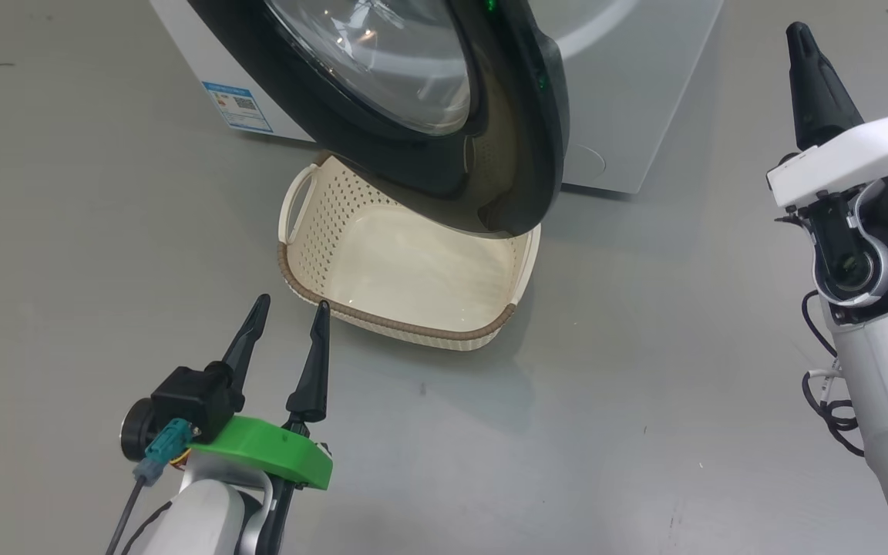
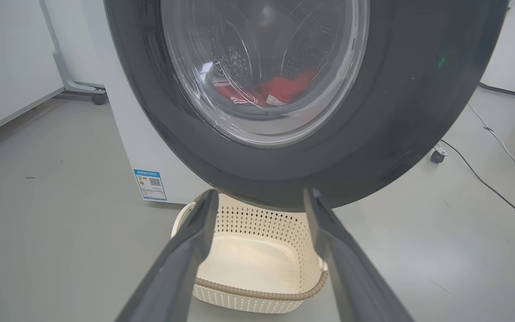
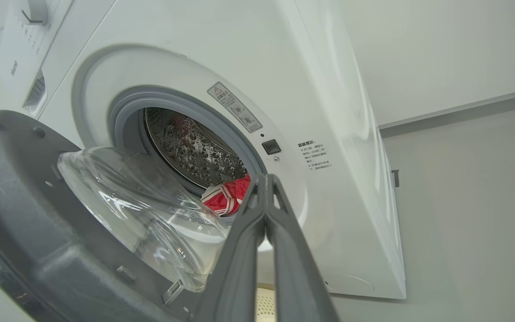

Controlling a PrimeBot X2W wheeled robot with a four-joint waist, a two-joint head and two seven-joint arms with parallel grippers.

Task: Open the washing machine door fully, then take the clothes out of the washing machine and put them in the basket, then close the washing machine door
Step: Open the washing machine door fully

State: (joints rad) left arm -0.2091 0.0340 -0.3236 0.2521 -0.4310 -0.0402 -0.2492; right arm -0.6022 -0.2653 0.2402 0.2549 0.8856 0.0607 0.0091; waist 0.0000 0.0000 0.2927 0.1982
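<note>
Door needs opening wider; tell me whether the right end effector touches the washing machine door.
Apart. Head view: grey floor lies between the right end effector and the washing machine door.

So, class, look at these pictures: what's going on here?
A two-armed robot is set to unload a washing machine. The door stands swung out, overhanging the basket on the floor, which holds nothing yet. The red clothes lie in the drum. The right gripper is shut on nothing and points at the opening beside the door. The left gripper is open, near the basket's front rim.
</note>
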